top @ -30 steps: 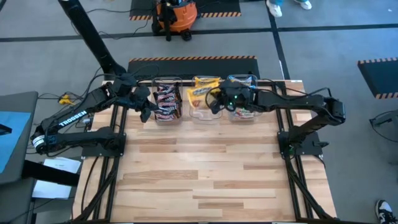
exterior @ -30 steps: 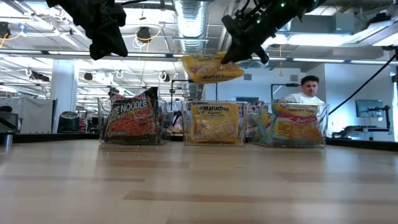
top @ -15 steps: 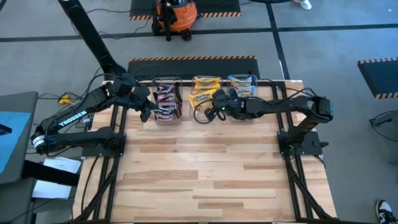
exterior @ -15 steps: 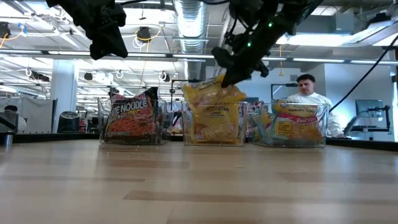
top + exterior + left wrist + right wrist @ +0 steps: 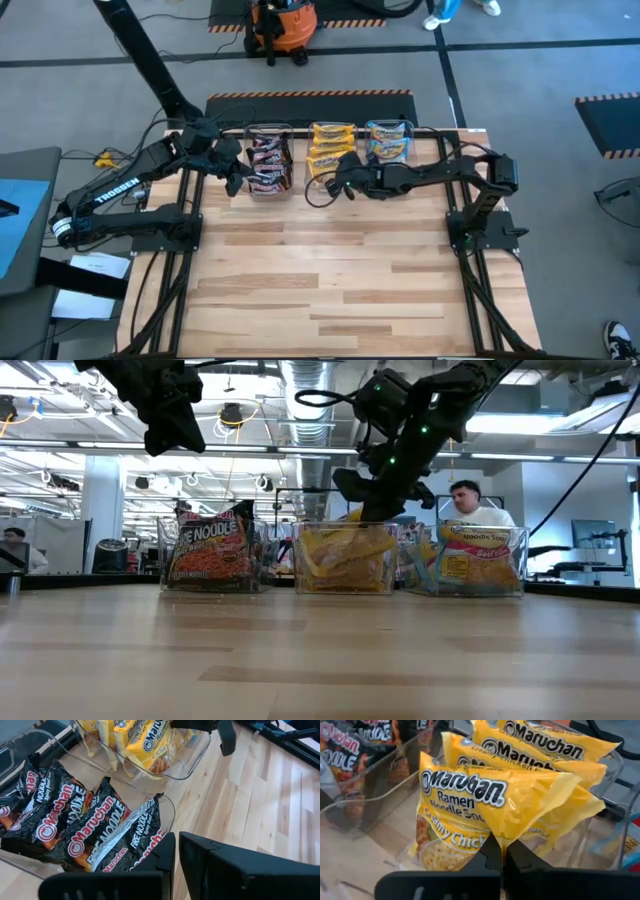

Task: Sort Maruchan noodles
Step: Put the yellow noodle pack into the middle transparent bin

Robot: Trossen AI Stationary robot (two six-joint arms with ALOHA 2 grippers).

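Three clear tubs stand in a row at the table's far edge. The left tub (image 5: 266, 186) holds dark maroon-black Maruchan packets (image 5: 85, 825), the middle tub (image 5: 300, 575) yellow ones (image 5: 330, 135), and the right tub (image 5: 392, 128) light blue ones (image 5: 478, 555). My right gripper (image 5: 343, 183) is shut on a yellow packet (image 5: 470, 805) that stands inside the middle tub. My left gripper (image 5: 237, 180) hovers shut and empty beside the left tub's left side, well above the table (image 5: 170, 425). My right gripper pinches the yellow packet by a puckered edge (image 5: 496, 831) between its two fingers. The fingers slant down into the middle tub from the near right. The packet stands on edge in the tub, leaning toward the other yellow packets (image 5: 545, 750) behind it.
The wooden table top (image 5: 330, 280) lies bare in front of the tubs. A person (image 5: 470, 510) sits in the room beyond the table. An orange vacuum (image 5: 283, 20) stands on the floor past the far edge.
My right gripper has come down, tipping further down, still shut on the yellow packet. The packet, which hung clear above the tubs, now stands inside the middle tub.
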